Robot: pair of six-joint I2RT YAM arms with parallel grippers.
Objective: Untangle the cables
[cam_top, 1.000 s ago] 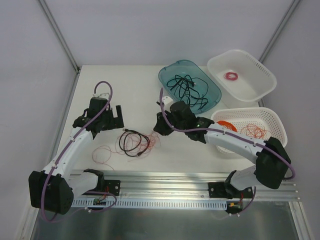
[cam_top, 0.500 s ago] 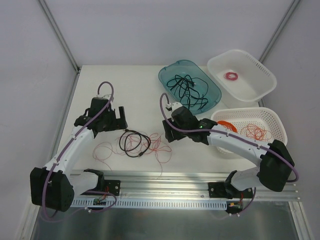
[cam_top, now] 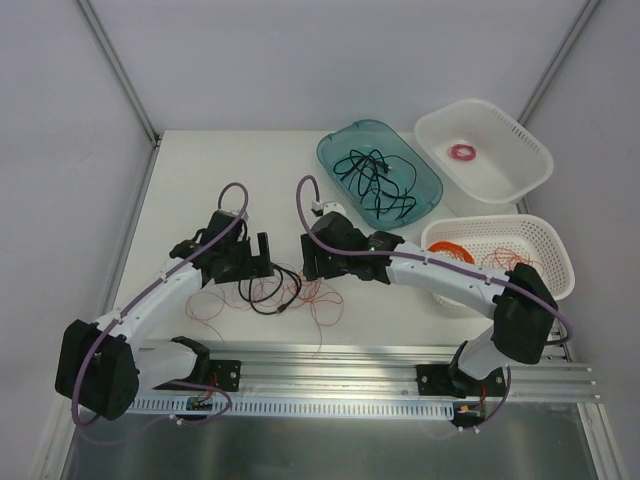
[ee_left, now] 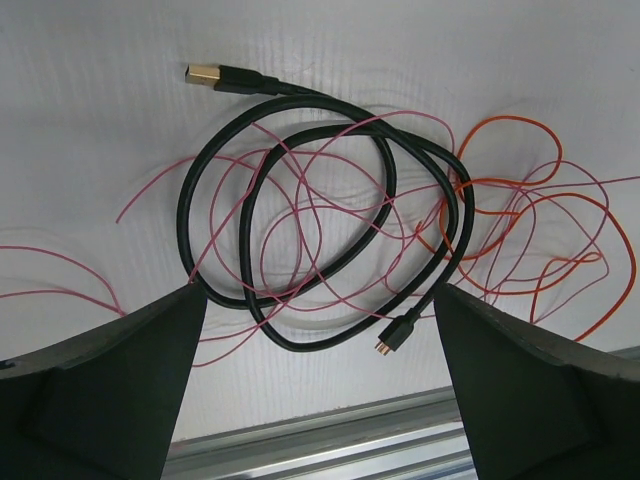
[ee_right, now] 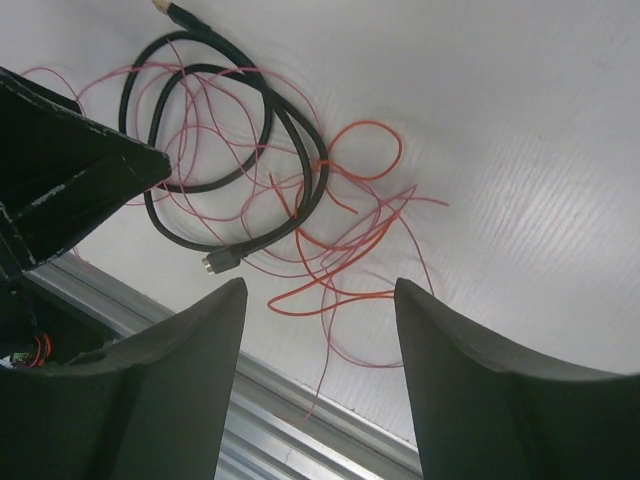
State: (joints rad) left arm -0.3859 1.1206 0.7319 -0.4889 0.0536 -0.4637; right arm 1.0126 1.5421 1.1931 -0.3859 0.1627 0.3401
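left gripper [cam_top: 262,255]: jaws spread wide, empty, hovering over the tangle
right gripper [cam_top: 308,262]: jaws parted, nothing held
cables [cam_top: 272,288]: on table [cam_top: 200,180], between both grippers
black cord [ee_left: 240,79]: looped; red wires [ee_left: 510,119] threaded through, possibly knotted, hard to tell

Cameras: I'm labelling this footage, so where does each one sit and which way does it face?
Top external: above and behind, looking down on the table; left arm and right arm show whole, bases at the bottom.
Left wrist: on the left arm, looking down past the open left gripper.
Right wrist: on the right arm, looking down past the open right gripper.
Shared: both wrist views show the same black cord tangled with red wires.
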